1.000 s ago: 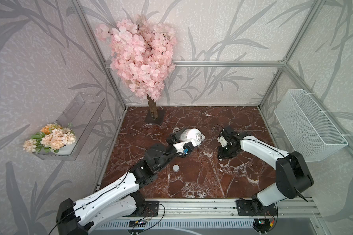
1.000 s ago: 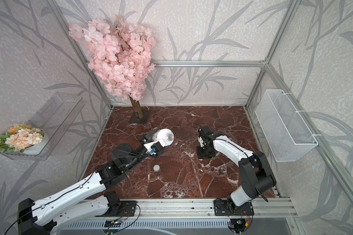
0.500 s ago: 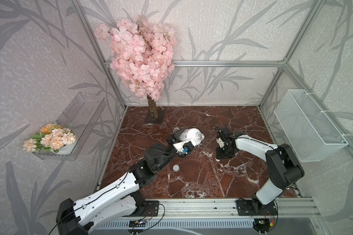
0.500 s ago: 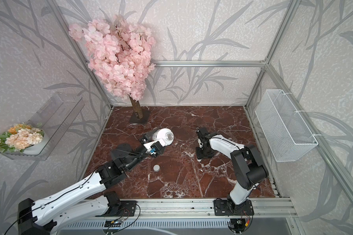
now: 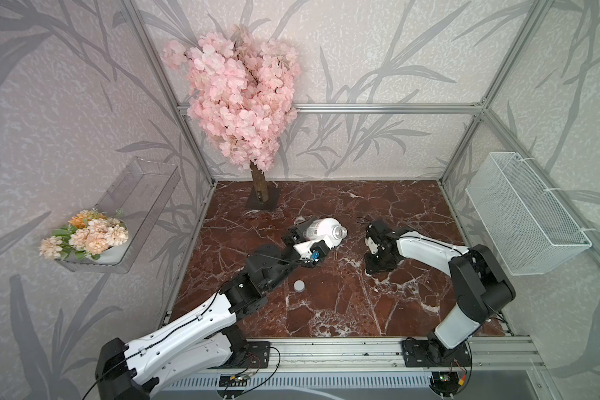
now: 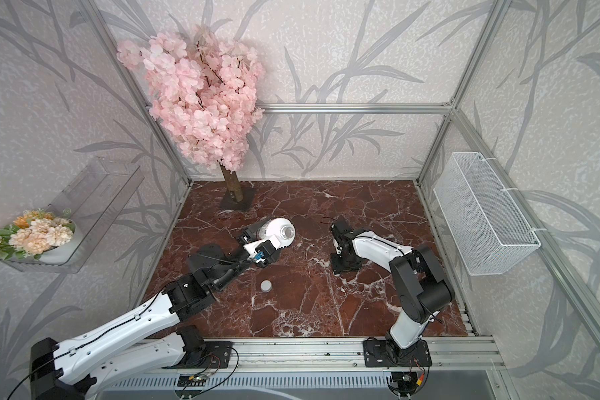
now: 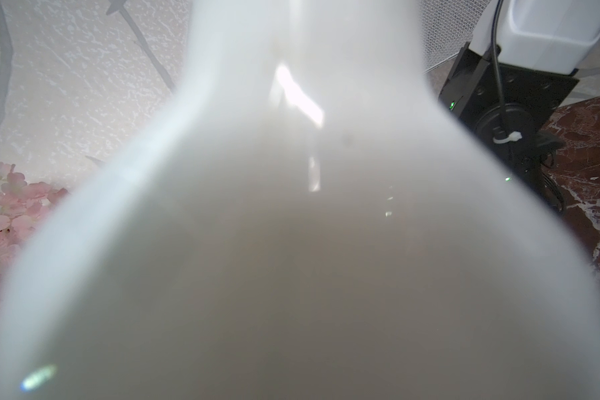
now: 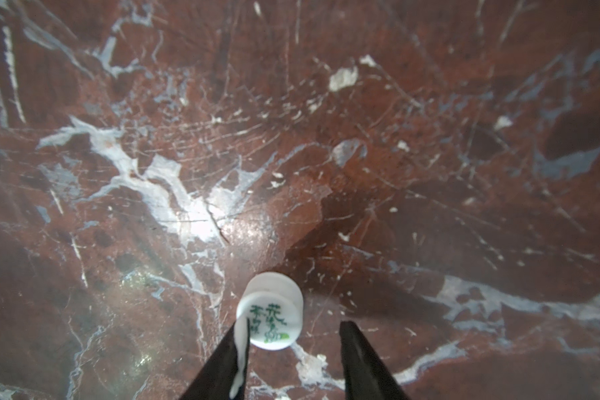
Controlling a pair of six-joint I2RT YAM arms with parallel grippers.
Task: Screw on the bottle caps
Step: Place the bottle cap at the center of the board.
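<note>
Left hand (image 5: 308, 239): pinching the white bottle (image 5: 323, 228) mid-desk, tilted, uncapped mouth facing right.
Right hand (image 8: 293, 323): pointing down at the desk (image 5: 413, 207), jaws spread.
Printed cap (image 8: 270, 311): on the desk between those jaws, touching one and clear of the other.
Plain cap (image 5: 299, 285): lying loose, nearer than the bottle.

The only print I can make out is on the flat top of the white cap (image 8: 269, 317) in my right wrist view. It shows two short columns of green characters, East Asian in form, with a small green leaf-like mark beside them. I cannot read them with confidence. Near the centre of the frame in both top views, the white bottle (image 5: 321, 227) carries dark print on its wrap, too small for me to read.
</note>
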